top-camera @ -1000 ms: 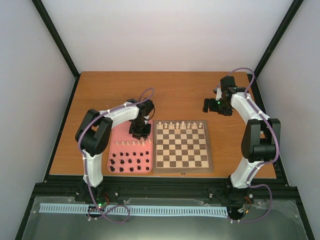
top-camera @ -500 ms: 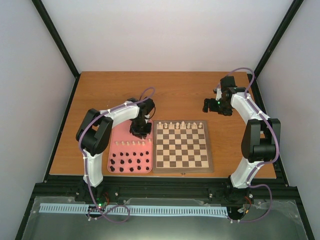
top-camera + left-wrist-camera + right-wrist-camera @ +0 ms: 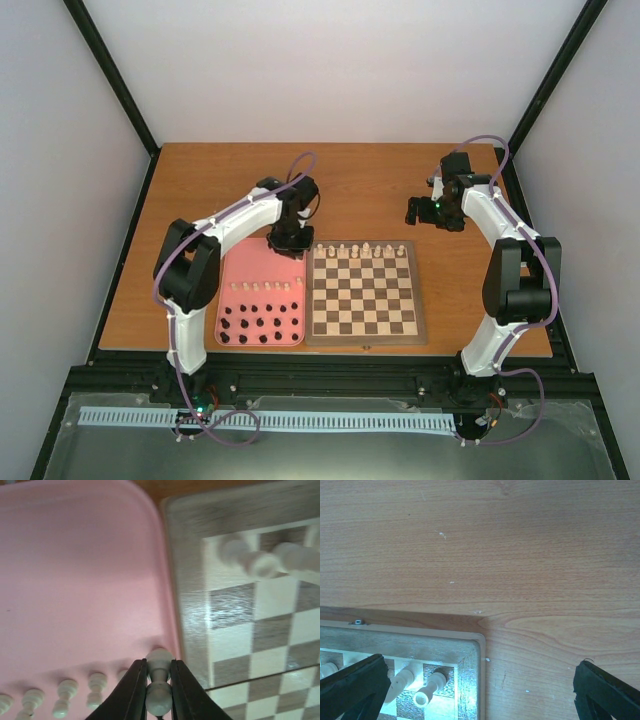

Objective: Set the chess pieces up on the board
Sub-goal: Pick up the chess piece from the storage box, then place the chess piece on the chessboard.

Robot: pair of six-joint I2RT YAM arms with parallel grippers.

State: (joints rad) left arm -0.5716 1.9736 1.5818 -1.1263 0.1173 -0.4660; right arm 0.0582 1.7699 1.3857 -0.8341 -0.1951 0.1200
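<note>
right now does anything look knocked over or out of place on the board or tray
Nothing stands out. The chess pieces on the far row of the board look upright, those on the pink tray sit in rows, and the left gripper holds one cleanly.

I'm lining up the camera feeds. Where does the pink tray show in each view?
Top external: the pink tray lies left of centre, against the board's left edge.
Left wrist: it fills the left half.
Right wrist: not in it.
Shared landmark: the board, on the right in left wrist and at bottom left in right wrist.
</note>
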